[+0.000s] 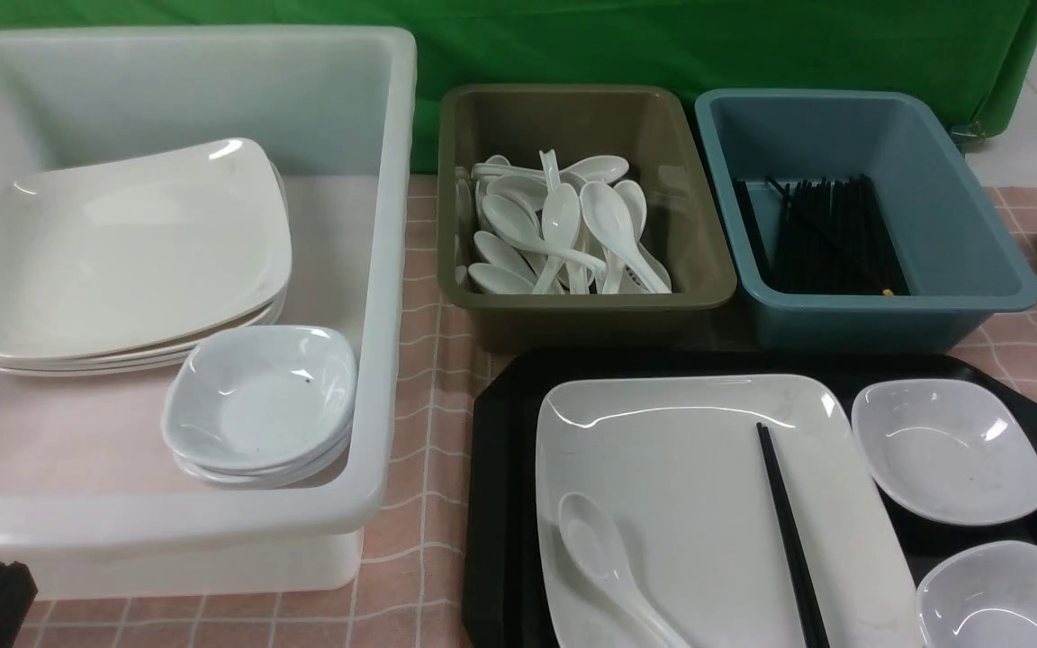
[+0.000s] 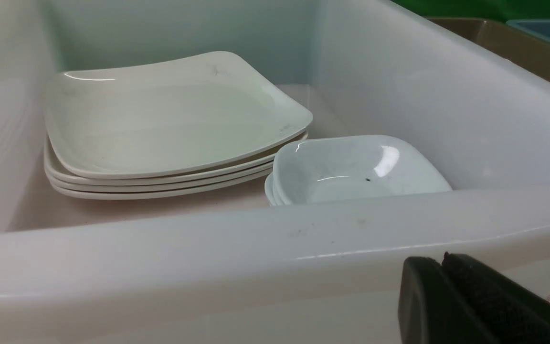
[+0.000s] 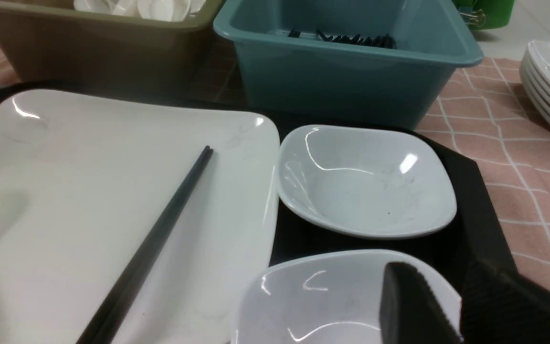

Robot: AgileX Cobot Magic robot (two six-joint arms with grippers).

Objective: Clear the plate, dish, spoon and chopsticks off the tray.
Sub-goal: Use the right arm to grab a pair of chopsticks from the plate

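Where the plate point(image 1: 689, 486) lies: on the black tray point(image 1: 505, 450); glossy white, square, round-cornered.
On the plate: white spoon point(image 1: 604, 558), black chopsticks point(image 1: 784, 522).
Beside it: far dish point(image 1: 949, 450), near dish point(image 1: 1005, 594).
Left gripper point(image 2: 442, 260): clenched, by the white tub point(image 2: 256, 258).
Right gripper point(image 3: 451, 282): part open above the near dish's rim; empty.

We count one tray point(image 1: 500, 423) carrying one large plate point(image 1: 680, 468), two small dishes point(image 1: 949, 450), one spoon point(image 1: 604, 558) and one pair of chopsticks point(image 1: 789, 540). There are three tubs: white tub point(image 1: 390, 270), olive tub point(image 1: 586, 301), blue tub point(image 1: 888, 310). We make out four stacked plates point(image 1: 131, 252) and about three stacked dishes point(image 1: 257, 396); the loose spoons point(image 1: 563, 234) and black sticks point(image 1: 829, 234) defy counting.
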